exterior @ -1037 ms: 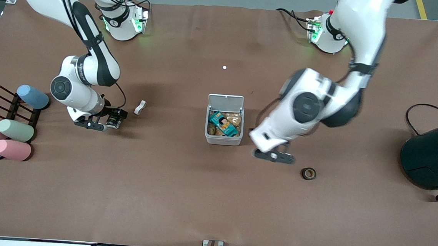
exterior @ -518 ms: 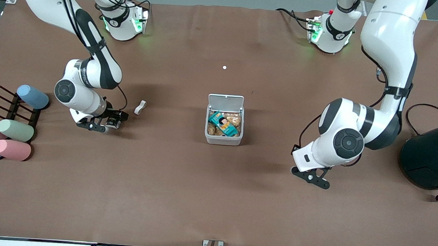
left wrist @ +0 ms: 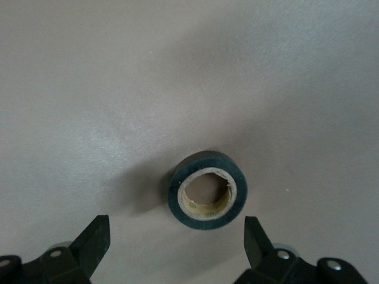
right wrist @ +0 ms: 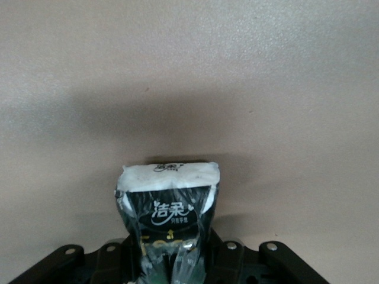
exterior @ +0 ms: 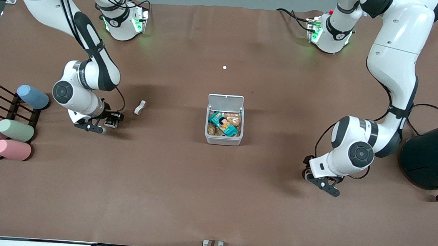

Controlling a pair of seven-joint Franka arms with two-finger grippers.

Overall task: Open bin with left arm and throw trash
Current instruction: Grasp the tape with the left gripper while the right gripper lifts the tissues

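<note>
Partly hidden tape roll (left wrist: 206, 190) under left gripper (left wrist: 172, 236), jaws wide

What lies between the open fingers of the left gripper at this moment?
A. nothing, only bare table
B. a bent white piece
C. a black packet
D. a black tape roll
D: the left wrist view shows the left gripper with its fingers spread wide on either side of the black tape roll, which lies flat on the table.

Open white bin (exterior: 223, 140), black packet (right wrist: 169, 216), tape roll (left wrist: 206, 190), bent white piece (exterior: 140, 107)
</note>
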